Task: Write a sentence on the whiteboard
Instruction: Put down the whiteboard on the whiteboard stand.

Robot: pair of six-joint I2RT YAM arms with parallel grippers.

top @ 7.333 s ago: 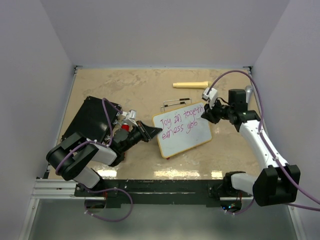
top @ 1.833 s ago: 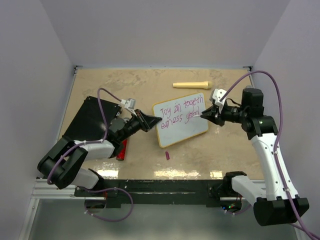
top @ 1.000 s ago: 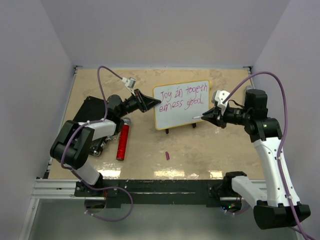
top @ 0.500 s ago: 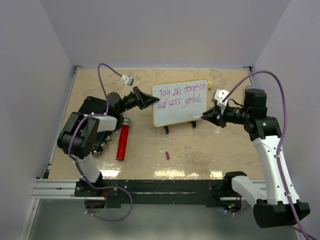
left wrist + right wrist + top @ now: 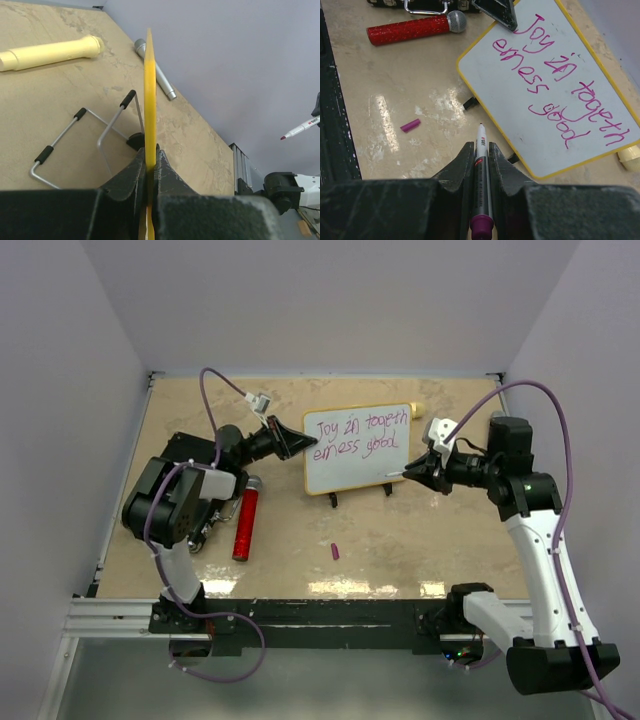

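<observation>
Whiteboard upright on beige tabletop, pale walls; left pincer tight on it, right pincer tight on marker.

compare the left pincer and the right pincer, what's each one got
The left pincer is shut on the yellow rim of the whiteboard, at its left edge; the right pincer is shut on a marker. The left pincer touches the board, while the right pincer hangs off its lower right corner, with the marker tip clear of the white face. Both are shut and point toward the board.
</observation>
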